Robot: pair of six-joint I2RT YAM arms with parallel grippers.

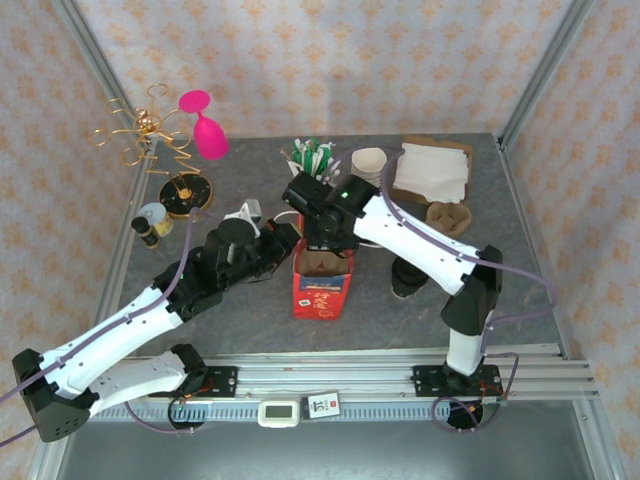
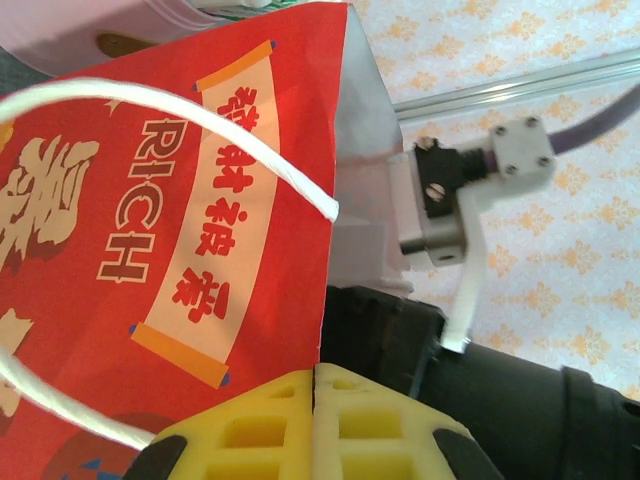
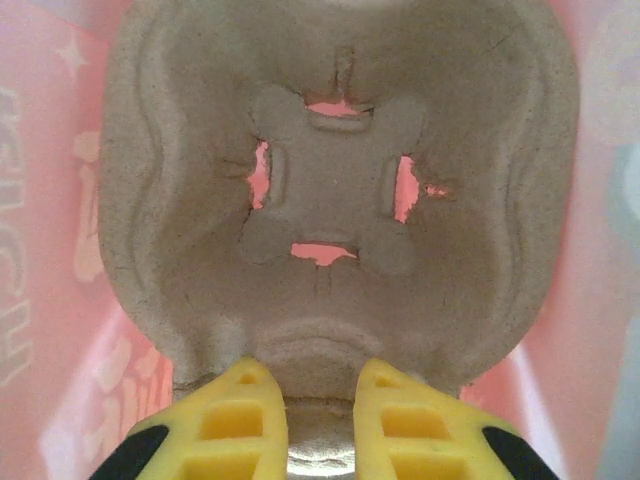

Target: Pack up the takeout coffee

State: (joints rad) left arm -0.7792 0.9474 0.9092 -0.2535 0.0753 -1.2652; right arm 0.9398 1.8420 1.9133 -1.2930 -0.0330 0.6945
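A red paper bag (image 1: 320,290) with white cord handles stands open mid-table. My left gripper (image 2: 315,372) is shut on the bag's upper edge (image 2: 200,250), its yellow fingertips pressed together over the paper. My right gripper (image 3: 320,378) reaches down into the bag and is opening at the rim of a grey-brown pulp cup carrier (image 3: 330,180), which sits inside the bag (image 1: 325,263). The takeout coffee (image 1: 408,278), a dark cup with a black lid, stands on the table right of the bag, partly behind my right forearm.
Along the back are a stick-and-sachet holder (image 1: 312,158), stacked cream-lined cups (image 1: 370,165), white napkins (image 1: 432,172) and a second pulp carrier (image 1: 448,215). At the left are a pink goblet (image 1: 205,125), a gold wire stand (image 1: 140,130), a round black dish (image 1: 185,192) and small bottles (image 1: 153,222).
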